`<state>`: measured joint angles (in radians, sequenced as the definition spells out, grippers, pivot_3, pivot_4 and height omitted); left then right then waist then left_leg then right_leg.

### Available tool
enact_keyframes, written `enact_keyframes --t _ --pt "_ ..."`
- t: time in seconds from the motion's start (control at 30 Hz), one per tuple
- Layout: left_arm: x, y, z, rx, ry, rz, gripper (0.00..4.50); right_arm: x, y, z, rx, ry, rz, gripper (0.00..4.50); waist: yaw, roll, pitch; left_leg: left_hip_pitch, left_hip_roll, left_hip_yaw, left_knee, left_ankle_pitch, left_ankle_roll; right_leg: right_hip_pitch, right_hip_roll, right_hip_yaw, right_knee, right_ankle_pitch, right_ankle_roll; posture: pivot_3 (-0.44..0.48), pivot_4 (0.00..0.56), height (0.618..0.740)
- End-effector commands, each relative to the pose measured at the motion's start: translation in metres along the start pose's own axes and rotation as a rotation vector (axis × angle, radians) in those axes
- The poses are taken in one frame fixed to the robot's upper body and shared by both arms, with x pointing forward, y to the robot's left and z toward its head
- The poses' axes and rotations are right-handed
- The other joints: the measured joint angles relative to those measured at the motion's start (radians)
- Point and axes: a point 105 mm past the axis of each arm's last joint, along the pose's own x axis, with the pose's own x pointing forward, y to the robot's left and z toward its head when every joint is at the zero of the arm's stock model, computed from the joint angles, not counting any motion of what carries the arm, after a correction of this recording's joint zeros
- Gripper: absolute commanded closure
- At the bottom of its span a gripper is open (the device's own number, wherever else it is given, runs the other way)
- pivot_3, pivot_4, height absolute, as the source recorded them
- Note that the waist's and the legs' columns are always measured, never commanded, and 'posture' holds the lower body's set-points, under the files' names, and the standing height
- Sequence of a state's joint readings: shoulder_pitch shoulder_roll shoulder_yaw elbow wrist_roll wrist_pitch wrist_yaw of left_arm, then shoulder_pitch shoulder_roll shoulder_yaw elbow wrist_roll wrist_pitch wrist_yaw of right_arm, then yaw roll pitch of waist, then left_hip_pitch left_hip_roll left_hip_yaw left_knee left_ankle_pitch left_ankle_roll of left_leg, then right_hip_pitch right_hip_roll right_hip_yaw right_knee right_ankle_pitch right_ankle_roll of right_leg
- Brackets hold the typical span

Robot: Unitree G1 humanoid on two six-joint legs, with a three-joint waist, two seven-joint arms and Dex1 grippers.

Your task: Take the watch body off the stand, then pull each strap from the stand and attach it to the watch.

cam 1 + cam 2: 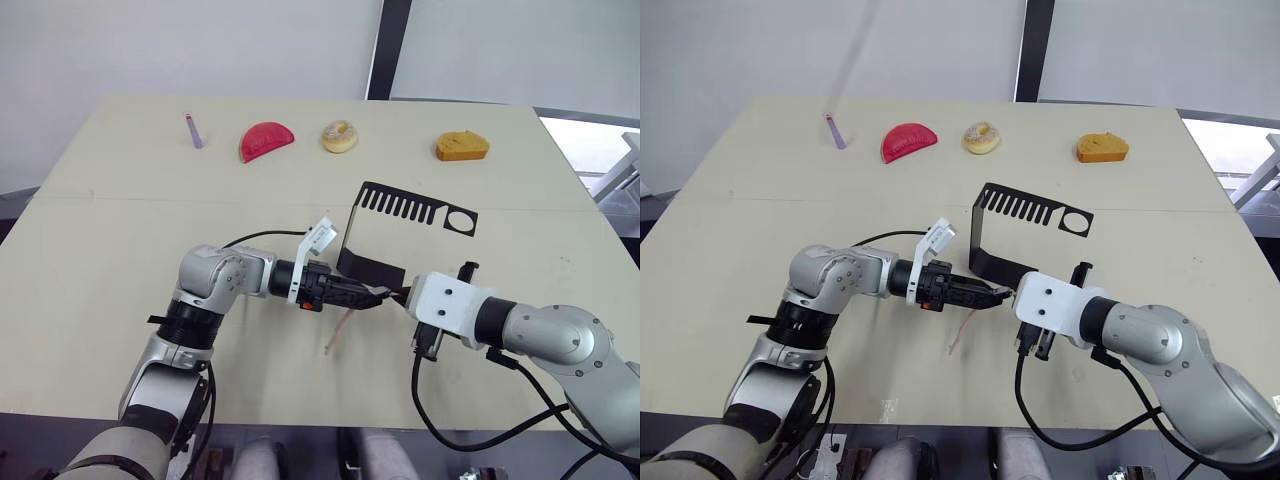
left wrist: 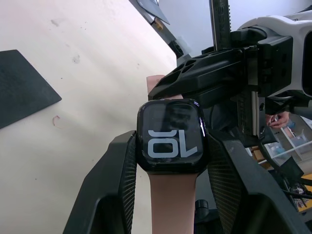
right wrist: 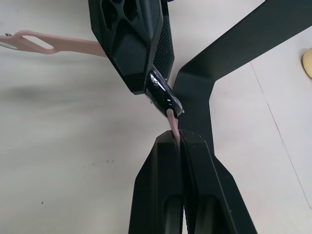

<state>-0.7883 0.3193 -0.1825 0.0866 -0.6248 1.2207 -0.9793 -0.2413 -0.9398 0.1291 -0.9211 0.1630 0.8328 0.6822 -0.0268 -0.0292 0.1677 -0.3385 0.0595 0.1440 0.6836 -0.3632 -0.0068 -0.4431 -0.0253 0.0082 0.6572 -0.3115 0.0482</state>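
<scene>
Left wrist view: watch body point(image 2: 171, 136) mid-table.

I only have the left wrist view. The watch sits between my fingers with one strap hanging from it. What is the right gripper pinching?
Observer: The right gripper is shut on the second strap, its end at the watch body's edge.
Operator: Is the first strap clear of the table?
Observer: Yes, the first strap sticks out from the left gripper, its tip above the table.
Operator: And the stand?
Observer: The stand is upright just behind both grippers, slots bare.
</scene>
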Motion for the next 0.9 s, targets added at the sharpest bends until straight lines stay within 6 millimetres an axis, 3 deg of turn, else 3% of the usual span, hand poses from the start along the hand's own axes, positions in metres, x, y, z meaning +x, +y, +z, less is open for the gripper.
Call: enact_keyframes --t 0.03,0.13,0.23,0.37,0.5,0.67,0.8,0.9 --pt "-0.001 -0.007 0.005 0.054 0.013 -0.024 2.90 -0.020 0.001 0.026 -0.050 -0.099 0.005 3.17 0.000 0.000 0.000 0.000 0.000 0.000 0.000 0.000 0.000 0.000 0.000 0.000 0.000 0.000 0.000 0.000 0.150 0.737" --pt "-0.009 -0.010 0.003 0.126 0.028 -0.030 2.90 -0.036 0.002 0.027 0.060 -0.144 0.048 1.61 0.000 0.000 0.000 0.000 0.000 0.000 0.000 0.000 0.000 0.000 0.000 0.000 0.000 0.000 0.000 0.000 0.150 0.737" --pt "-0.022 -0.020 0.002 0.233 0.038 -0.073 2.90 -0.061 -0.003 0.027 0.276 -0.235 0.100 0.10 0.000 0.000 0.000 0.000 0.000 0.000 0.000 0.000 0.000 0.000 0.000 0.000 0.001 0.000 0.000 0.000 0.150 0.737" --pt "-0.035 -0.033 0.003 0.397 0.055 -0.116 2.90 -0.085 -0.001 0.022 0.448 -0.259 0.173 0.04 0.001 0.000 0.000 0.000 0.000 0.000 0.000 0.000 0.000 0.000 0.000 0.000 0.001 0.000 0.000 0.000 0.150 0.737" --pt "-0.047 -0.046 0.003 0.647 0.081 -0.159 2.90 -0.094 0.003 0.017 0.541 -0.247 0.205 0.04 0.000 0.000 0.000 0.000 0.000 -0.001 0.000 0.000 0.000 0.001 0.000 0.000 0.000 0.000 0.000 0.000 0.150 0.737" --pt "-0.054 -0.045 0.000 1.009 0.134 -0.131 2.90 -0.098 0.009 0.020 0.561 -0.249 0.234 0.04 0.000 0.000 0.000 0.000 0.000 0.000 -0.001 0.000 0.000 0.001 0.000 0.001 -0.001 0.000 0.000 0.000 0.150 0.737" --pt "-0.059 -0.040 -0.013 1.144 0.209 -0.122 2.90 -0.099 0.008 0.020 0.565 -0.250 0.227 0.04 0.000 0.000 0.000 0.000 0.000 0.000 -0.001 0.000 0.000 0.001 0.000 0.001 -0.001 0.000 0.000 0.000 0.150 0.737" --pt "-0.057 -0.032 -0.013 1.147 0.200 -0.081 2.90 -0.098 0.009 0.019 0.563 -0.247 0.225 0.04 0.001 0.000 0.000 0.000 0.000 0.000 -0.001 0.000 0.000 0.001 0.000 0.001 -0.001 0.000 0.000 0.000 0.150 0.737"
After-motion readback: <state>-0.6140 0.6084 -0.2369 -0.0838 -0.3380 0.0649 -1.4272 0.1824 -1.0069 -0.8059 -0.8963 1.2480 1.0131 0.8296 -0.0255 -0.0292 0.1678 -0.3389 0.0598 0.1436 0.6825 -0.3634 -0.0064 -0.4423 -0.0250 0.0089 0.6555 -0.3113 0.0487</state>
